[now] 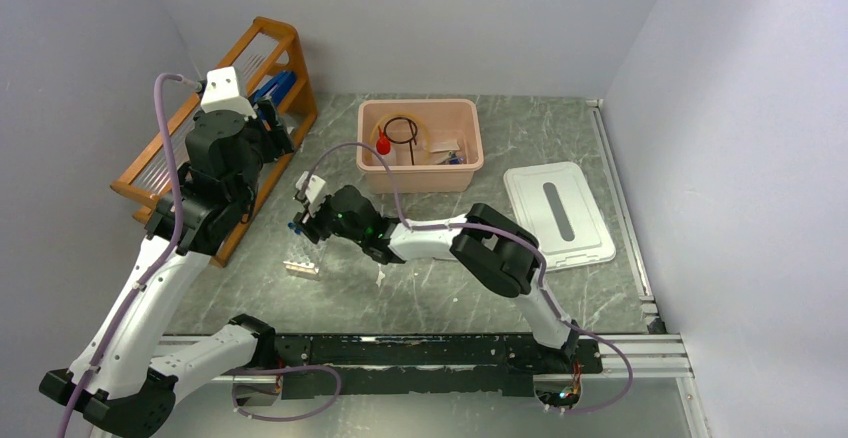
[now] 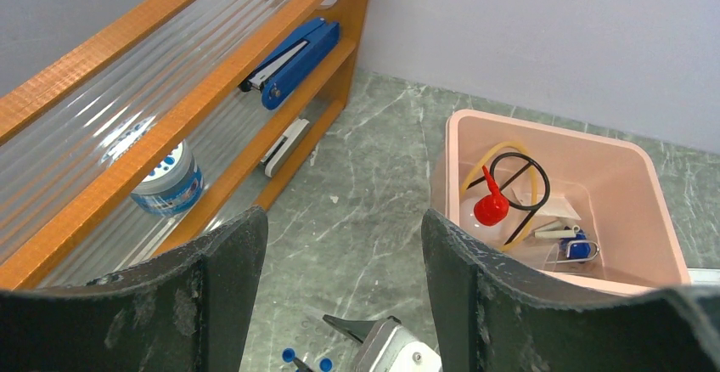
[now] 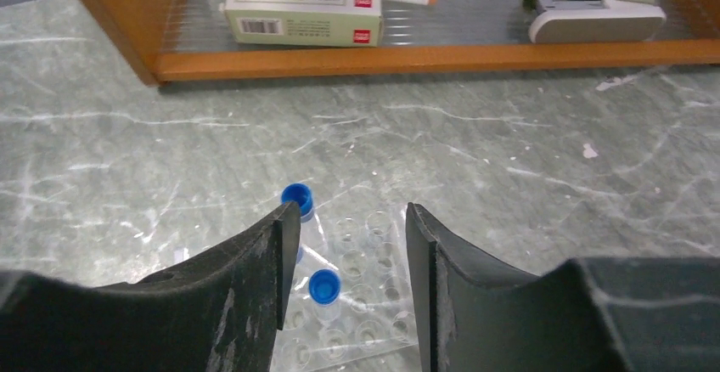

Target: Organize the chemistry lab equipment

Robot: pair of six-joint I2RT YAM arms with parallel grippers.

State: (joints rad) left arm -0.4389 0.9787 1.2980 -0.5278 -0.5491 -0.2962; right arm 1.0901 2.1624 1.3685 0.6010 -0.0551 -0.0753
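Note:
A clear tube rack [image 3: 365,304] lies flat on the green table. Two blue-capped tubes [image 3: 324,285] stand in it, one [image 3: 297,194] by the left fingertip. My right gripper [image 3: 352,211] hovers over the rack, open, its fingers touching neither tube. A pink bin [image 1: 420,106] behind holds the black wire ring [image 2: 520,187], the red-capped squeeze bottle [image 2: 491,209], amber tubing [image 2: 497,147] and small items. My left gripper [image 2: 342,219] is raised beside the wooden rack, open and empty. The tubes' caps [image 2: 289,356] show below it.
The wooden slatted rack [image 1: 165,153] runs along the left wall with a blue stapler [image 2: 289,59], a grey stapler [image 3: 590,15] and a white box [image 3: 301,2] on its shelves. A white lid [image 1: 558,214] lies at the right. A small pale piece [image 1: 301,269] lies near the right gripper [image 1: 300,216].

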